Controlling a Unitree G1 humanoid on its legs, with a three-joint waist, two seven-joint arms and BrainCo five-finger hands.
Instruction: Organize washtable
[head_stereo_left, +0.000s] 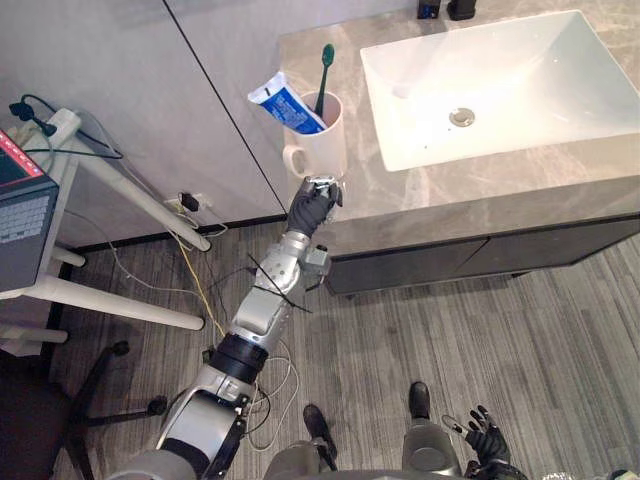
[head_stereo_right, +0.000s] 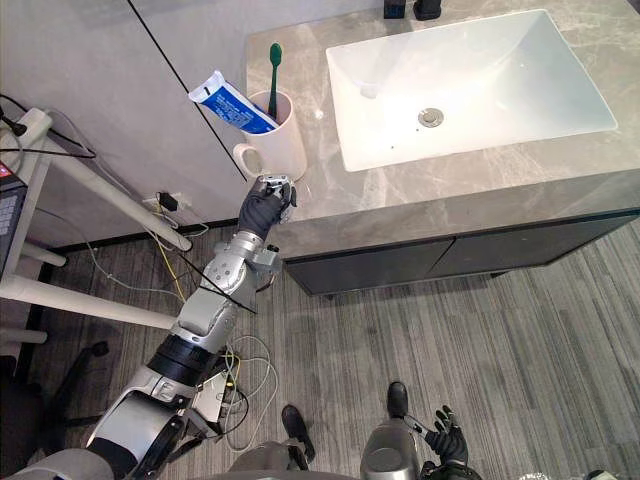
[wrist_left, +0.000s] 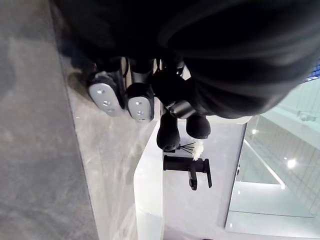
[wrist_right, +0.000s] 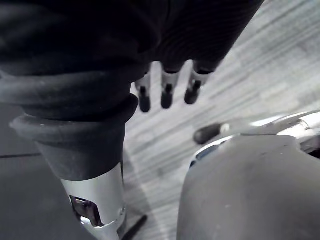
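Note:
A white mug (head_stereo_left: 322, 142) stands upright on the front left corner of the marble counter (head_stereo_left: 430, 190). It holds a blue-and-white toothpaste tube (head_stereo_left: 284, 104) and a green toothbrush (head_stereo_left: 324, 68). My left hand (head_stereo_left: 314, 204) is raised to the counter's front edge just below the mug, apart from it, fingers (wrist_left: 140, 104) curled and holding nothing. The white sink (head_stereo_left: 530, 110) lies to the right of the mug, with a black faucet (wrist_left: 189, 168) behind it. My right hand (head_stereo_left: 486, 440) hangs low over the floor, fingers (wrist_right: 167, 93) straight.
A dark cabinet (head_stereo_left: 480, 256) runs under the counter. On the left stands a white-legged desk (head_stereo_left: 110, 180) with a laptop (head_stereo_left: 20, 215), and an office chair (head_stereo_left: 50, 415) below it. A grey wall panel (head_stereo_left: 130, 60) lies beside the counter.

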